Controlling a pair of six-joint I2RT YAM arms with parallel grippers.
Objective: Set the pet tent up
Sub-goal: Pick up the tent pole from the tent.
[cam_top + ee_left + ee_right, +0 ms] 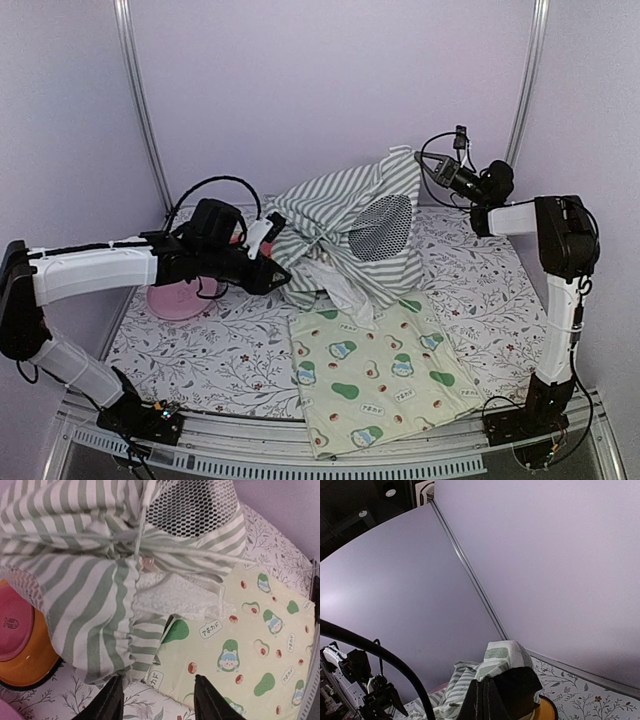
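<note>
1. The tent [340, 225] lies slumped in the middle of the table [200, 350]. Its near edge touches the far edge of the mat [380, 375], and the bowl [180, 298] sits just to its left.
2. Your right fingers [487, 700] are pressed together on a wad of striped cloth at the tent's upper right corner and hold that corner up off the table.
3. Your left fingers [268, 272] are spread and hold nothing. They sit well above the table beside the gathered hem on the tent's left side.
4. Expect the tent to be light and limp. It sags wherever nothing holds it, so one pinch will likely raise only that corner.
5. Take hold at a gathered hem or seam, where the bunched layers should give a surer pinch. A single thin layer may slip out.
6. Stay off the mesh window [385, 228] and the lace curtain [175, 597], which look the easiest parts to snag or tear.
7. In the left wrist view, thin white lines cross the bunched cloth. You cannot tell whether they are poles or cords. If they are poles, they will be the only stiff parts.
8. Lift rather than drag, or the mat may come along.
</note>
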